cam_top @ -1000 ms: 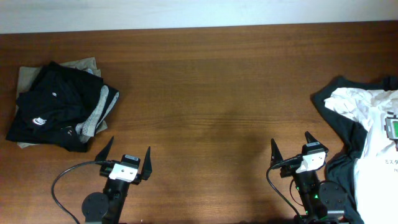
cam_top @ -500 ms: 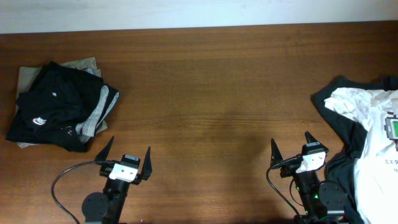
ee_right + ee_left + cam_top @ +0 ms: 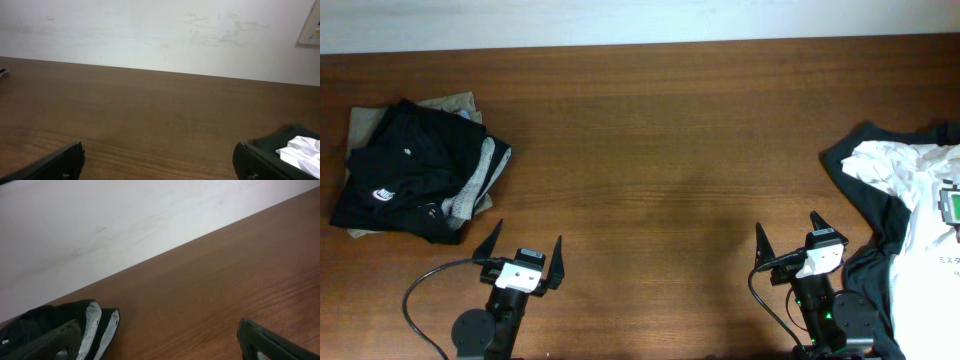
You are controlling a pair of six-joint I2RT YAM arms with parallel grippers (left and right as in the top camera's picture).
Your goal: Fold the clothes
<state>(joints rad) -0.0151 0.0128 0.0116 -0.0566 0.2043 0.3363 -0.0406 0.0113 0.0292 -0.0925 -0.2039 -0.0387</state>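
A stack of folded clothes (image 3: 415, 170), black on top with grey and tan under it, lies at the far left of the table; its edge shows in the left wrist view (image 3: 75, 330). A loose heap of white and dark clothes (image 3: 910, 210) lies at the right edge and shows in the right wrist view (image 3: 300, 147). My left gripper (image 3: 525, 245) is open and empty near the front edge, below and right of the stack. My right gripper (image 3: 788, 235) is open and empty just left of the heap.
The brown wooden table (image 3: 660, 150) spans the view, with a white wall (image 3: 160, 30) behind it. A black cable (image 3: 420, 290) loops from the left arm base. A small green-and-white item (image 3: 950, 205) lies on the heap.
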